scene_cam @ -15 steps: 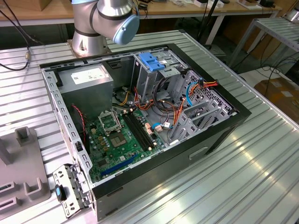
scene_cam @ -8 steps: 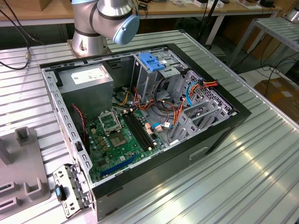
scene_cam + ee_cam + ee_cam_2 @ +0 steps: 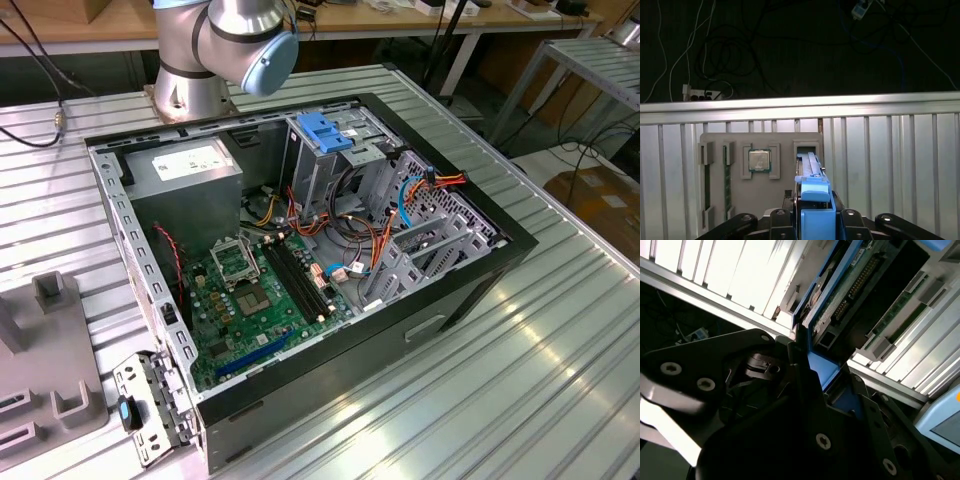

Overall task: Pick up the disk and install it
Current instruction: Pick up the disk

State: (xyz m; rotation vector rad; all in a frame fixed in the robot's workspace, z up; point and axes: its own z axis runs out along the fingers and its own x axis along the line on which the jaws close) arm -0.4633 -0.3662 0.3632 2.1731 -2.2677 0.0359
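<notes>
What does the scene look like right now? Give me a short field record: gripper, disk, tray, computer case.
gripper: shut on the disk, clamping its blue carrier, in both wrist views
disk: held edge-on, far end lined up with a slot of the grey tray; seated or lifted, cannot tell
grey tray: on the slatted table, carrying a processor chip and memory sticks
computer case: open, motherboard exposed
install: not yet done

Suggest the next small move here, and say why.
Probably a short straight lift, if the grip is secure: the disk stands on edge in a slot of the grey tray, its blue carrier end within the gripper.
</notes>
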